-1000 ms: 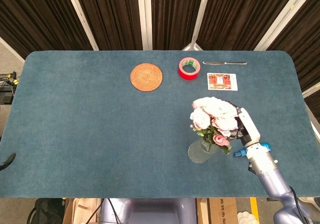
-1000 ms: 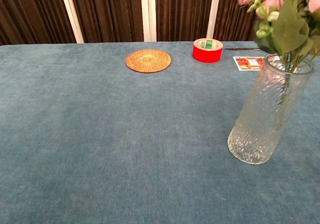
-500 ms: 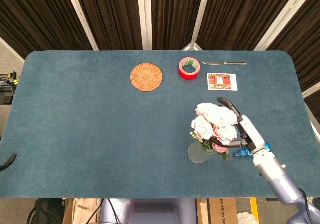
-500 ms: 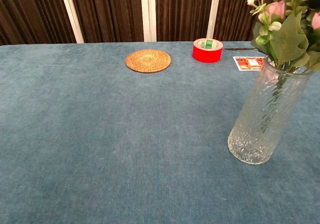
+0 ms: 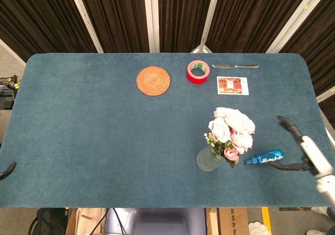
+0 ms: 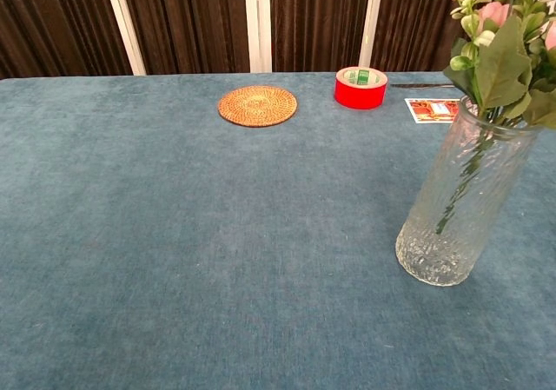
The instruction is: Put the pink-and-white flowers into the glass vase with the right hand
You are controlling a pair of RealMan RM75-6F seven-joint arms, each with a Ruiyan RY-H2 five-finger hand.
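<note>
The pink-and-white flowers stand with their stems inside the glass vase, right of centre near the table's front. In the chest view the ribbed vase holds the green stems, and the leaves and blooms rise above its rim. My right hand hovers well to the right of the vase near the table's right edge, fingers spread, holding nothing. Only a small dark tip shows at the left edge where my left hand is.
A blue tube lies between the vase and my right hand. At the back sit a woven coaster, a red tape roll, a card and a knife.
My right hand has let go of the flowers and pulled away to the right, fingers opening. The bouquet has settled deeper into the vase.
</note>
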